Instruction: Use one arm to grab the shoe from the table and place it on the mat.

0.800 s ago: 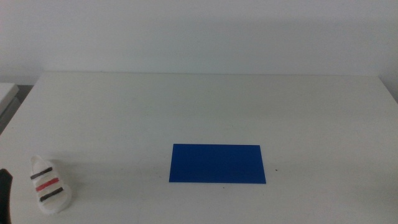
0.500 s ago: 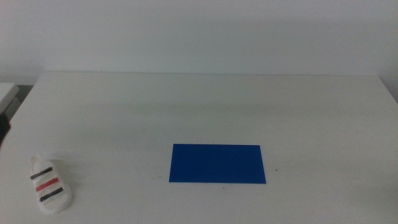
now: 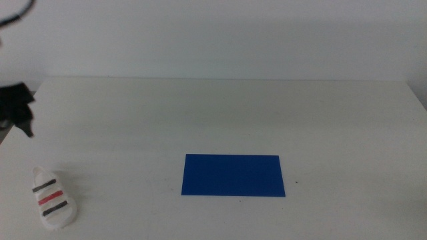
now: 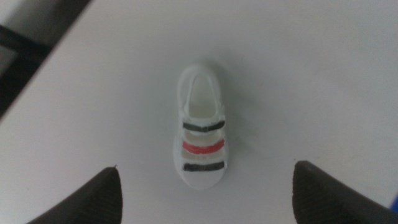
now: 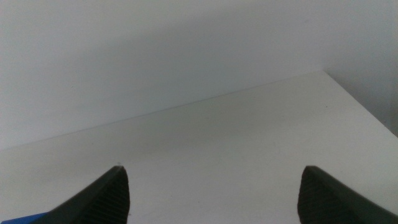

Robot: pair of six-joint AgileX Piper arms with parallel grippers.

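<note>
The white shoe (image 3: pixel 52 200) with two dark straps and one red strap lies on the white table (image 3: pixel 220 113) at the front left. The blue mat (image 3: pixel 233 175) lies flat at the front centre, well to the shoe's right. A dark part of the left arm (image 3: pixel 18 107) shows at the left edge, up above the table behind the shoe. In the left wrist view my left gripper (image 4: pixel 205 167) is open and looks straight down on the shoe (image 4: pixel 202 134), clearly above it. My right gripper (image 5: pixel 212 168) is open and empty and does not show in the middle view.
The table's left edge (image 4: pixel 46 68) runs close beside the shoe, with dark floor beyond it. A corner of the mat (image 5: pixel 25 219) shows in the right wrist view. A plain white wall stands behind the table.
The dark left arm has risen from the picture's bottom left corner up the left edge to a spot behind the shoe. The shoe and the mat have not moved.
</note>
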